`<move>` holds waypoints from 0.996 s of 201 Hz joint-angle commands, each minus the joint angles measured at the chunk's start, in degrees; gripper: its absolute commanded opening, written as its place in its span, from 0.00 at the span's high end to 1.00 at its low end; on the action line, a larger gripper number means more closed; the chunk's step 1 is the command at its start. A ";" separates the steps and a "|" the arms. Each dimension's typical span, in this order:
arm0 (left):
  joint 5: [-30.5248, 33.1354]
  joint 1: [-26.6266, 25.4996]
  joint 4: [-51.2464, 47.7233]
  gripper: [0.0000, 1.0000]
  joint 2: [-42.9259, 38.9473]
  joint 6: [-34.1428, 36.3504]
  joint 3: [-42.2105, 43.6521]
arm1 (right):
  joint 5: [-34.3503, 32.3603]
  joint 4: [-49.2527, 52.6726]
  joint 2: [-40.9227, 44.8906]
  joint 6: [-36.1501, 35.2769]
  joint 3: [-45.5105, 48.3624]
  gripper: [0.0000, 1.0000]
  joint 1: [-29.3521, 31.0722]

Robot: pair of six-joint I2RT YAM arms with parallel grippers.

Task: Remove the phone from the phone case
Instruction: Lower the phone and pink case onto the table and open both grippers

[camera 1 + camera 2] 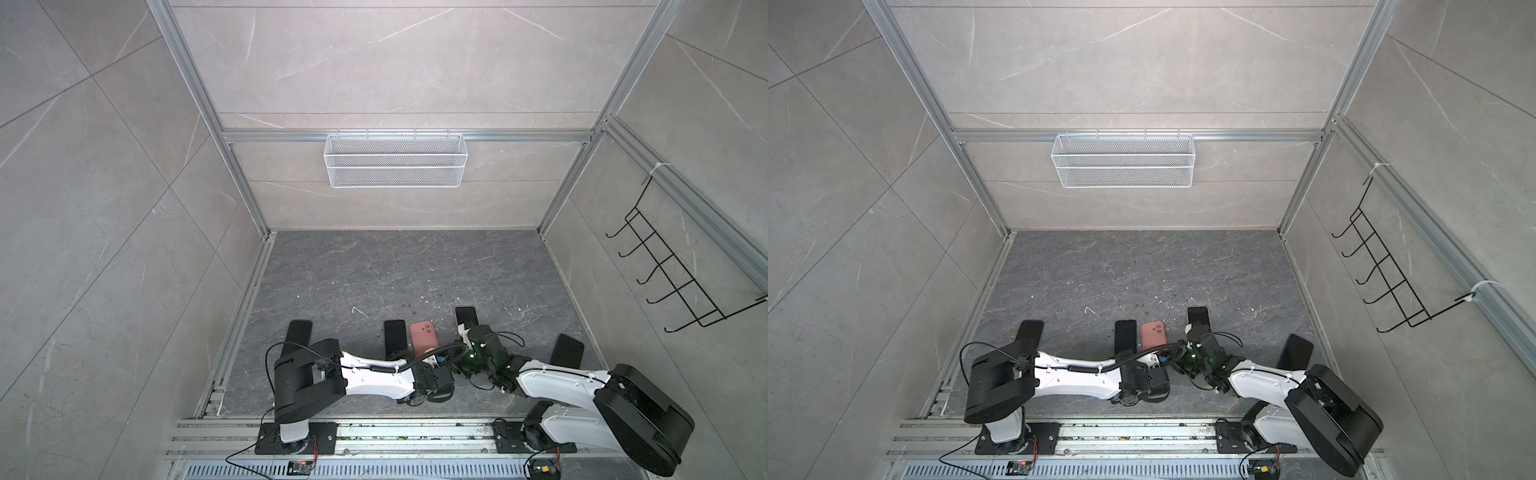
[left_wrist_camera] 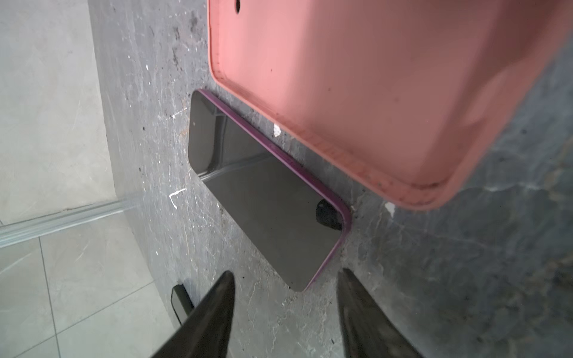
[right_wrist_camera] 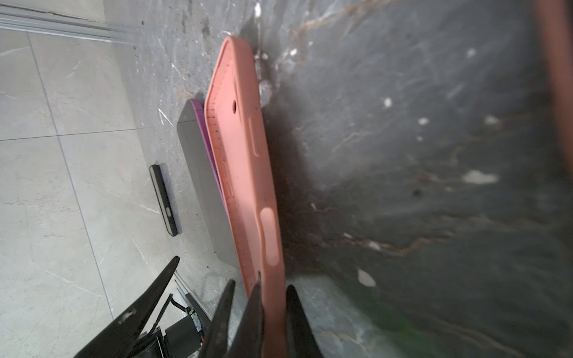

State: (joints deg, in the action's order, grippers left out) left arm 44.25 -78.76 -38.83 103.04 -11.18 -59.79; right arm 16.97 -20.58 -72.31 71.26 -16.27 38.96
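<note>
The dark veined counter carries everything, and both arms lie low over its near part, converging on the pink phone case. The left arm stretches almost level from its base toward the case, with its wrist bent just short of the case's near end. The right arm comes in from the opposite side, its upper link folded low and its forearm angled toward the same near end. In both top views the case shows its back with the camera cut-outs. The wrist views show it tilted, with its hollow inside turned toward the phone. The phone is outside the case. It lies flat on the counter just beside the case on the left arm's side, with its dark screen up and a purple rim showing. Other dark phones lie farther from the case on either side. The right end effector is pinched tight on the rim at the case's near end. The left end effector hovers by the phone's near end, its fingers spread apart with nothing between them.
</note>
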 commanded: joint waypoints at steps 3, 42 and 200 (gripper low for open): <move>-0.81 -0.08 -2.12 0.28 -5.84 -4.27 -0.33 | -1.96 -4.67 -1.73 1.35 0.63 0.98 0.59; -0.22 1.02 -4.66 0.15 -14.48 -13.33 0.99 | -3.00 -8.99 -5.93 1.97 0.39 0.98 1.04; -10.14 11.98 -7.32 0.00 -41.67 -34.11 7.11 | -15.00 -18.32 -22.29 9.20 -6.36 0.75 16.02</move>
State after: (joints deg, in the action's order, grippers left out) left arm 34.30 -67.11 -44.99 62.59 -42.15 -52.80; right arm 5.52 -39.59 -91.77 77.82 -20.32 51.33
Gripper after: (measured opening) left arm 0.997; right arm 0.189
